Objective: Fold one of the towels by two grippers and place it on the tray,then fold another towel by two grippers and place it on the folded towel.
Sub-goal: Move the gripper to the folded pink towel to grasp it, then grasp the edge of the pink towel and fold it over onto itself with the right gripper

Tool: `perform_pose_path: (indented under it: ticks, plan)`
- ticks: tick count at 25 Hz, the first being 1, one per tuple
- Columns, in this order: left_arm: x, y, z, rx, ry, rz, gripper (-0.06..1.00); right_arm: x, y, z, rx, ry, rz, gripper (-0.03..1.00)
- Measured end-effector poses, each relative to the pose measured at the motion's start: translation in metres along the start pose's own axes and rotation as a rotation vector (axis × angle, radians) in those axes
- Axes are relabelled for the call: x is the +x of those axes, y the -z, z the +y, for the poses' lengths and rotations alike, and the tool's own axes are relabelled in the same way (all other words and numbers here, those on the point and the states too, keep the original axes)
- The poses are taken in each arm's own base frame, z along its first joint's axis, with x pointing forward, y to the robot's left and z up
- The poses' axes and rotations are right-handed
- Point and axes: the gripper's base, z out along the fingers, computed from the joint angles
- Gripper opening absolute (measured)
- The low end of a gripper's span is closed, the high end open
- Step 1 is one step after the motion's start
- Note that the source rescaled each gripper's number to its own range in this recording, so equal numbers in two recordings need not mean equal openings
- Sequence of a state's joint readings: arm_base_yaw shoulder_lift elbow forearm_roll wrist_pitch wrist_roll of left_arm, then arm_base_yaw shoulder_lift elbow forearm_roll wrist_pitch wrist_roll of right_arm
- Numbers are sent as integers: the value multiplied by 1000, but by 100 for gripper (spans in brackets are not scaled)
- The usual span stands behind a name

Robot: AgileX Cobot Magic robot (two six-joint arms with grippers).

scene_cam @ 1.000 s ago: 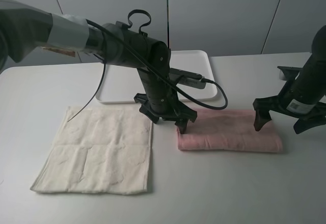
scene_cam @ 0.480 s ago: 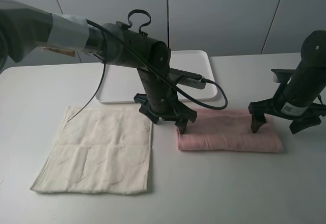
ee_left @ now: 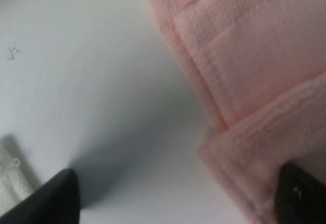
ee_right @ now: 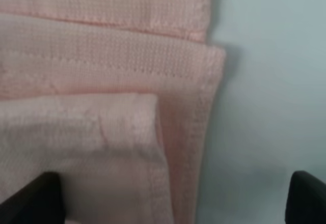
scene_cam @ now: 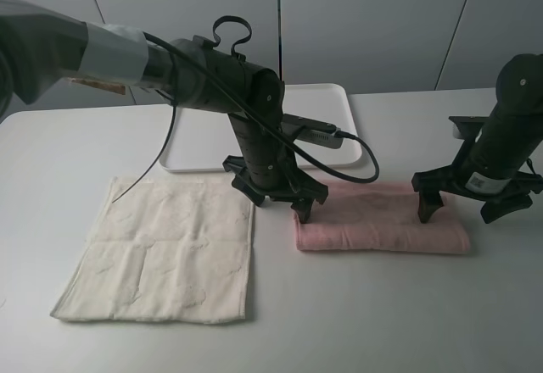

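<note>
pink towel folded to a strip, lying on the table just in front of the tray.
narrow gap to the cream towel; bare table near side and right. left gripper and right gripper spread wide, each straddling a short end, one finger over cloth, nothing gripped.

**Robotics lab bench**

A plain white table is filling the frame, with plain grey wall panels standing behind it at twelve o'clock. A cabled black robot arm is reaching in from ten o'clock, a second arm standing at three o'clock.
</note>
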State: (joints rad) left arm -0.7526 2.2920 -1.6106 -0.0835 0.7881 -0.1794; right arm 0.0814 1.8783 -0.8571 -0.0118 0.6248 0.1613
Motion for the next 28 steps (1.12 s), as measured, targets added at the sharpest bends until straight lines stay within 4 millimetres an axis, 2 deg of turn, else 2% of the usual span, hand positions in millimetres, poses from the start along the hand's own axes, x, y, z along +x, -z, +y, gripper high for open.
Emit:
perform_pose_path:
  ticks: [8, 10, 18, 22, 28]
  plan:
    - [1, 0, 0, -1, -9, 6, 99, -2, -8, 1, -3, -12, 27, 89]
    - [1, 0, 0, 0, -11, 6, 99, -2, -8, 1, -3, -12, 27, 84]
    - [1, 0, 0, 2, -14, 6, 99, -1, -10, 6, -29, -32, 21, 37]
    - [1, 0, 0, 2, -14, 10, 99, -1, -12, 7, -33, -21, 27, 5]
    - [1, 0, 0, 1, -17, 10, 99, 0, -14, 8, -43, -11, 22, 5]
